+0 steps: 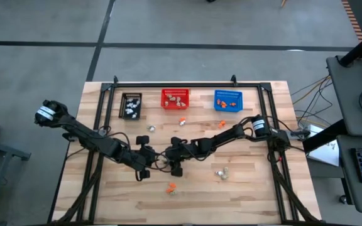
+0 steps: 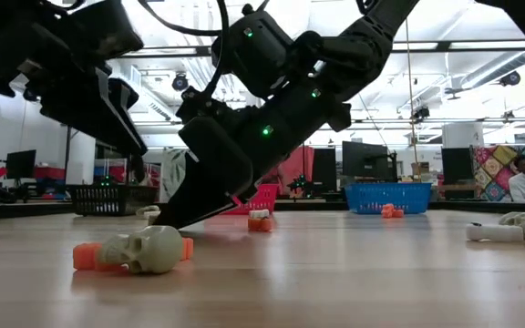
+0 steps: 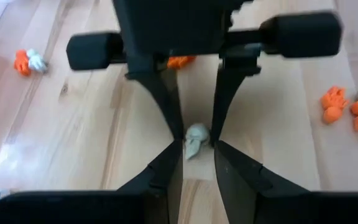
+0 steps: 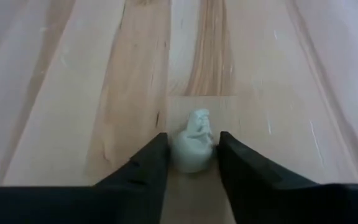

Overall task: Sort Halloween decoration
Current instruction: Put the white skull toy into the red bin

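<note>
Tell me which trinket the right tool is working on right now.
The pale skull at mid-table, sitting between the right tool fingers. The other loose pieces, like the orange one toward the near edge, lie well clear of it.

Table [image 1: 250,188]: pale wood planks, smooth, slight sheen.
Right gripper [image 4: 191,163] fingers [image 4: 143,171]: matt black plastic.
Skull [image 4: 192,148] between those fingers: beige-grey plastic, smooth, faintly glossy.
Baskets [image 1: 227,100]: plastic mesh.
Orange trinkets [image 3: 344,109]: bright plastic, smooth.
</note>
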You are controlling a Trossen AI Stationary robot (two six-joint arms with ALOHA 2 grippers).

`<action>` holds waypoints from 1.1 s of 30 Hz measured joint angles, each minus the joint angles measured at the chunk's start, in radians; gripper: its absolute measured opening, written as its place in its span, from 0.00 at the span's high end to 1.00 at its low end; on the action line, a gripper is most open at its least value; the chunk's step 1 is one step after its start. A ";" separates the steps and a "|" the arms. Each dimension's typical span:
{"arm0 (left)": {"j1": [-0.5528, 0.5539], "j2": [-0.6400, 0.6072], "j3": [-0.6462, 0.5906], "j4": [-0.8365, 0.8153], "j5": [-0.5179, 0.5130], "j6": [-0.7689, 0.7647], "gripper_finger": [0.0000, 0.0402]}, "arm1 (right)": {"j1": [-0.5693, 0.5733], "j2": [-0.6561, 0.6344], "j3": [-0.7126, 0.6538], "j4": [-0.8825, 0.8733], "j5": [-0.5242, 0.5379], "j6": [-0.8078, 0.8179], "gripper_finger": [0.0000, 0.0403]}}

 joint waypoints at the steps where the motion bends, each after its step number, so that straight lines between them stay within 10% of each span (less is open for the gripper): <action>1: 0.000 0.000 -0.001 -0.010 0.000 -0.007 0.81 | -0.001 0.000 0.000 0.000 -0.001 -0.005 0.70; 7: 0.000 0.000 -0.002 -0.043 0.000 -0.045 0.81 | -0.005 -0.002 0.000 -0.002 -0.011 -0.008 0.83; 33: -0.014 -0.261 -0.003 -0.196 -0.158 -0.082 0.81 | -0.195 -0.339 -0.001 -0.316 -0.011 -0.135 0.79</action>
